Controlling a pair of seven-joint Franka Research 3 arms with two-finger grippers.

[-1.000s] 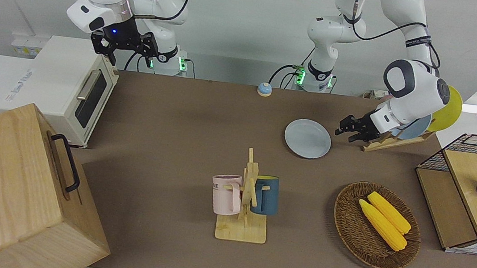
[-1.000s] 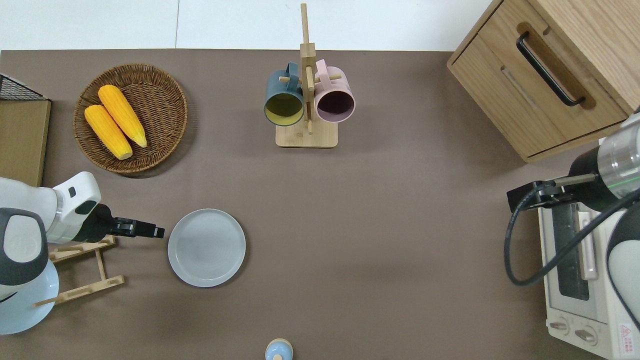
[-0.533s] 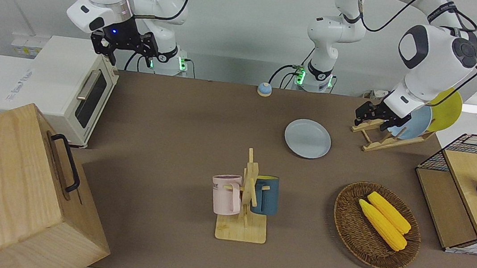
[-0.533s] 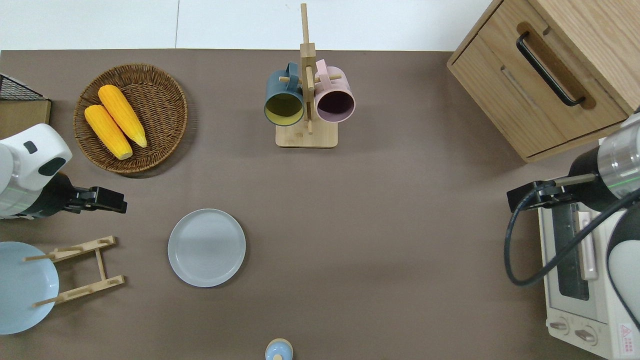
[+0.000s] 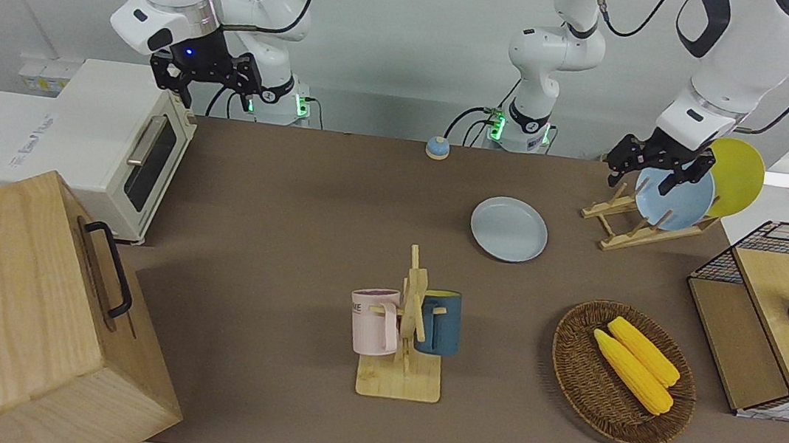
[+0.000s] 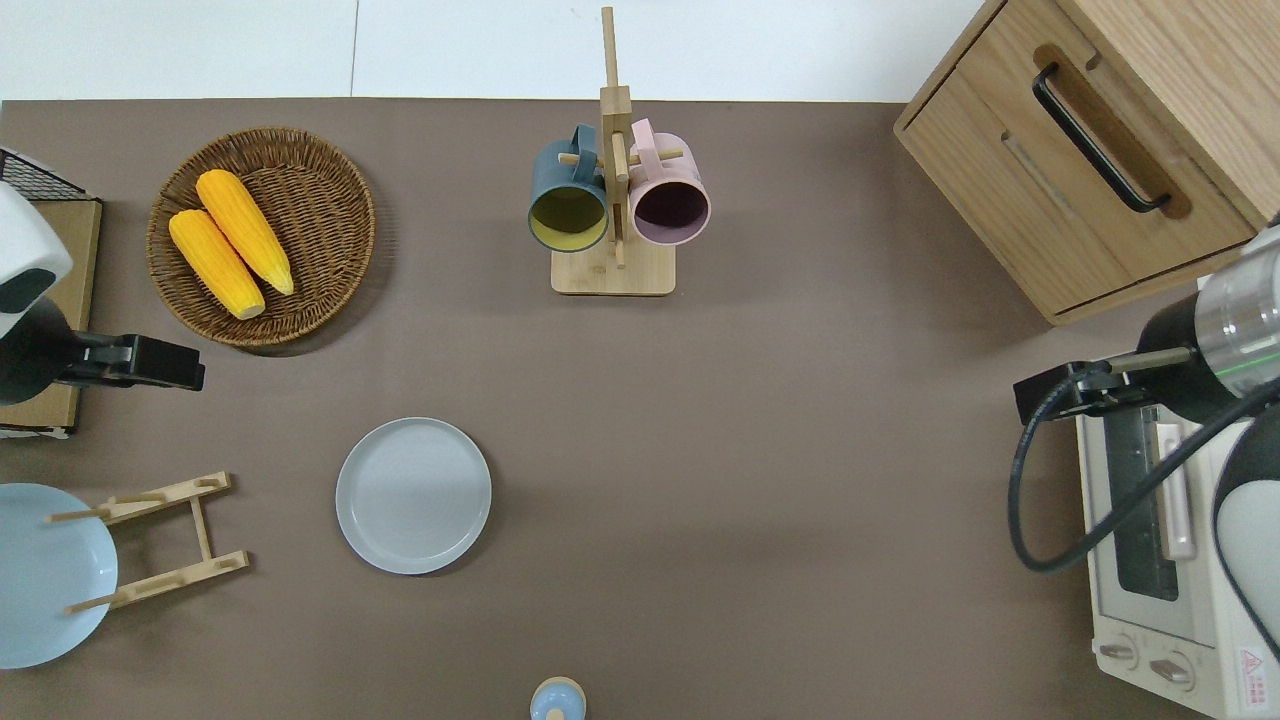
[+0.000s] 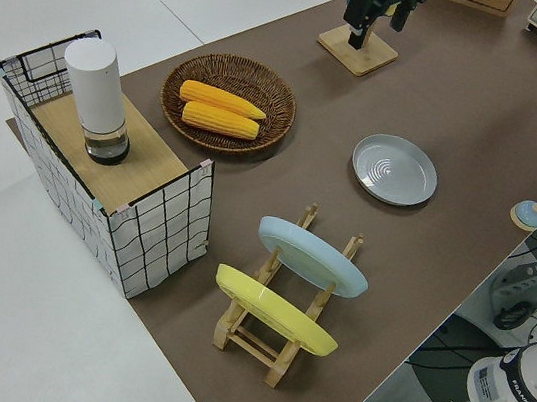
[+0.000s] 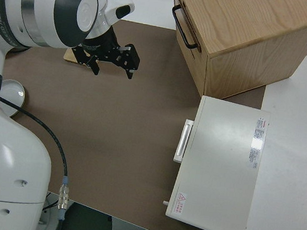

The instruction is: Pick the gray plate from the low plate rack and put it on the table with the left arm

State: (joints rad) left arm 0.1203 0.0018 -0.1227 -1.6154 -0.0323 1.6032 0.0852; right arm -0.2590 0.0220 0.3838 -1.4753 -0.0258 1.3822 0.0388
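Observation:
The gray plate (image 5: 509,228) (image 6: 413,495) (image 7: 394,169) lies flat on the brown table (image 5: 290,224), beside the low plate rack (image 5: 623,231) (image 6: 170,540) (image 7: 278,339) and toward the table's middle. A light-blue plate (image 5: 675,201) (image 7: 311,255) and a yellow plate (image 5: 738,168) (image 7: 272,310) lean in the rack. My left gripper (image 5: 657,168) (image 6: 170,365) (image 7: 379,3) hangs open and empty in the air, over the inner end of the rack. My right gripper (image 5: 206,77) (image 8: 112,65) is parked, open and empty.
A wicker basket (image 6: 330,160) with two corn cobs and a wire crate (image 5: 778,243) with a white cylinder stand at the left arm's end. A mug tree (image 5: 408,327) stands mid-table, a small blue bell (image 5: 437,147) near the robots. A wooden cabinet (image 5: 5,311) and toaster oven (image 5: 114,137) stand at the right arm's end.
My left gripper has risen from beside the gray plate and swung up and away toward the left arm's end. The gray plate stays flat where it was.

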